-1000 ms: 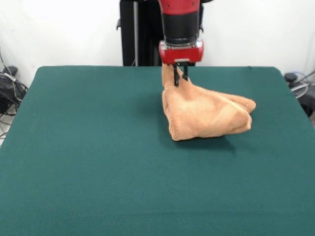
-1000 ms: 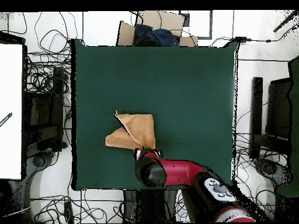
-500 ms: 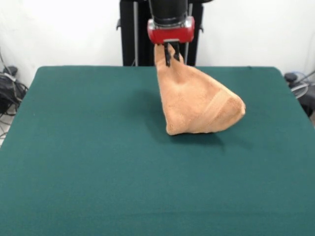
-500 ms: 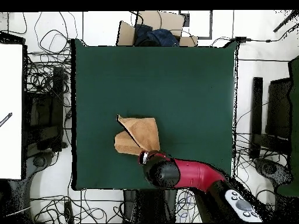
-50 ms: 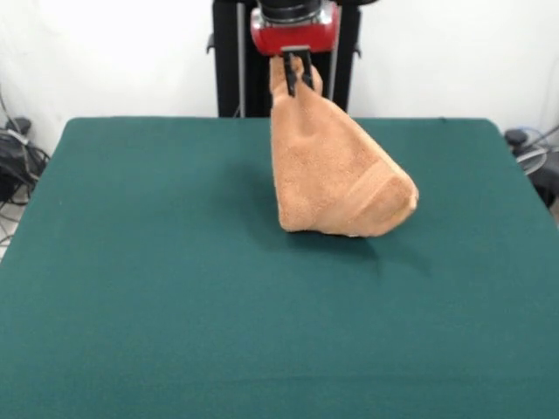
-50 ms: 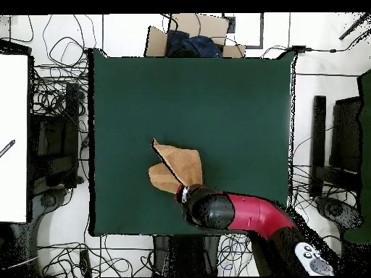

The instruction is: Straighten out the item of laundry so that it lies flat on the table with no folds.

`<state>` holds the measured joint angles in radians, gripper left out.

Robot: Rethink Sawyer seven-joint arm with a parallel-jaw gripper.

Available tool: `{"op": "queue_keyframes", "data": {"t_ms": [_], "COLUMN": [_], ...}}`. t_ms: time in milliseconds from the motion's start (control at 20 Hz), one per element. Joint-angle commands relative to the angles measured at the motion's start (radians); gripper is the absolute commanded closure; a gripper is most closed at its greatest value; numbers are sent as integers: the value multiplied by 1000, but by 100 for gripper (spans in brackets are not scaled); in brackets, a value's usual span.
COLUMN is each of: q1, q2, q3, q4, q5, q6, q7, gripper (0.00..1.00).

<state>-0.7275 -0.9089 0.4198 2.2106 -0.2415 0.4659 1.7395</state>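
Observation:
The light orange-tan towel (image 5: 336,175) hangs bunched from one corner, which my gripper (image 5: 296,73) is shut on high over the far part of the green table (image 5: 140,288). Its lower folds bulge out to the right, and the bottom edge looks to be just touching the felt or barely off it. A woven band runs diagonally across its lower right. From above, the towel (image 6: 179,165) shows as a folded wedge, and the red arm (image 6: 239,213) covers the held corner and the gripper.
Cables and equipment ring the table on the floor. A cardboard box (image 6: 190,32) with dark cloth sits beyond the table's far edge in the overhead view. A white panel (image 6: 13,137) lies at the left.
My gripper has risen and drifted left in the front view with the towel corner in it. The towel has been drawn upward, hanging taller and narrower, with less of it resting on the table.

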Motion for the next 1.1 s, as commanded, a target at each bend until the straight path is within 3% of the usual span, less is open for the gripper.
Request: {"op": "queue_keyframes", "data": {"t_ms": [50, 200, 450, 650, 950, 1100], "q1": [-55, -81, -110, -119, -114, -107], "q2": [-204, -218, -140, -126, -46, -49], "q3": [118, 140, 171, 182, 174, 175], "q4": [-9, -16, -43, -63, -158, -190], "q5": [89, 98, 83, 68, 16, -2], "q6": [259, 305, 319, 338, 356, 363], "q7": [-132, -151, -143, -133, -136, -138], "gripper": [100, 100, 100, 100, 100, 100]}}
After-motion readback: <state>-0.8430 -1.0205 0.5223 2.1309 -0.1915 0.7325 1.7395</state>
